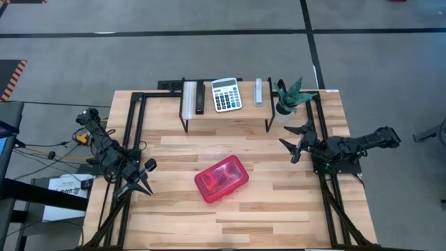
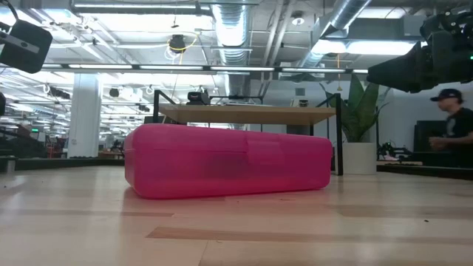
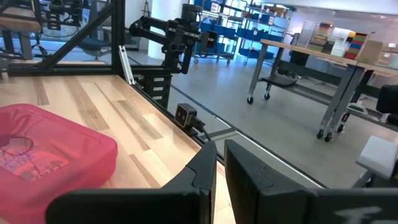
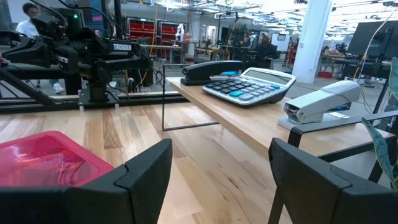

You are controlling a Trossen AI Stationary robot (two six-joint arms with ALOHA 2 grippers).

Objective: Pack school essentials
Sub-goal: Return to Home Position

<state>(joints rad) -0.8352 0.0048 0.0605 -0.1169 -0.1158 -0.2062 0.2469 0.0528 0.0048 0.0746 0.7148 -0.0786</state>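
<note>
The school supplies are lying inside a closed red see-through case and showing only as faint dark shapes through its lid; which item is which cannot be told. The case is sitting flat near the middle of the wooden desk, turned at a slight angle to the desk's edges. From the low view its long side is filling the middle of the picture, resting directly on the wood.

Both tools are hanging well apart from the case, 1 on each side, and neither is touching it. The left tool is hovering over the desk's left edge, level with the case and pointing in past its front side. Its fingers are standing almost together, with only a thin slit between them, gripping nothing. The right tool is hovering near the desk's right edge, a little farther back than the case, with its 2 fingers spread wide and holding nothing.

Along the back of the desk a low raised shelf is carrying a grey calculator, a black stapler and a pale grey stapler. A small potted plant is standing just beside the shelf's right end.

A person is standing in the room beyond the desk.
</note>
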